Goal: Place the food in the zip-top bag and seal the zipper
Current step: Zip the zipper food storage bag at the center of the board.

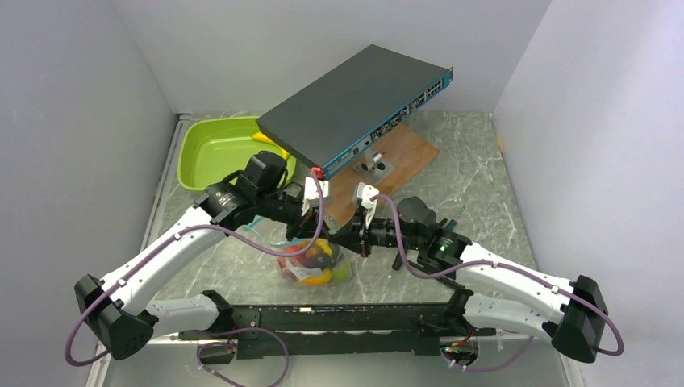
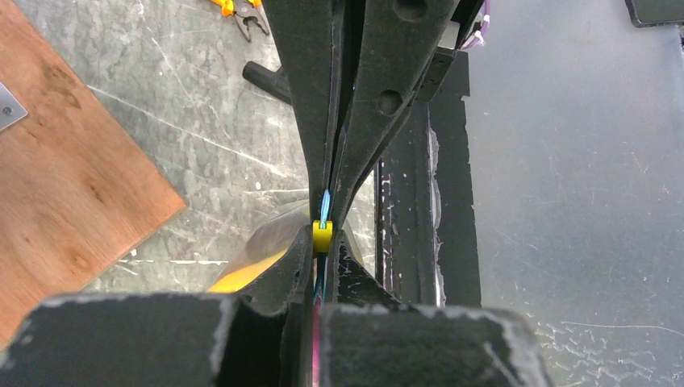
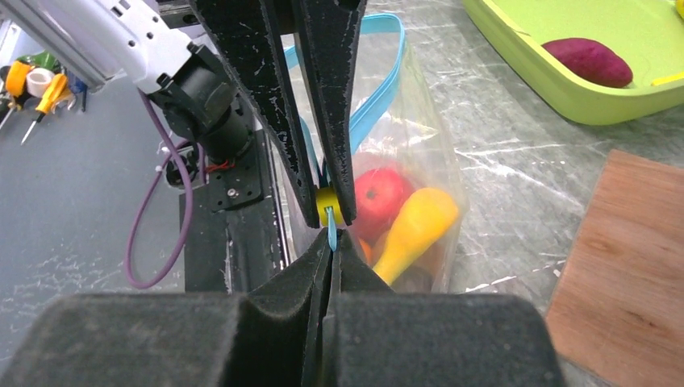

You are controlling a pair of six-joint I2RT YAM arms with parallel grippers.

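Left claw (image 2: 322, 246) and right claw (image 3: 329, 242) pinch the zipper (image 3: 381, 85).

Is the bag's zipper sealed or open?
Partly open. In the right wrist view the zipper splits into a wide teal loop over the food, its sides meeting only at the pinched near end.

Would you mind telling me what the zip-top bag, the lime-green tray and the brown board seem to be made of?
The zip-top bag looks like thin clear plastic film: food shows through, and it creases and glints. The lime-green tray seems moulded plastic, smooth, evenly coloured, rounded rim. The brown board appears to be wood or plywood, matte, with visible grain.
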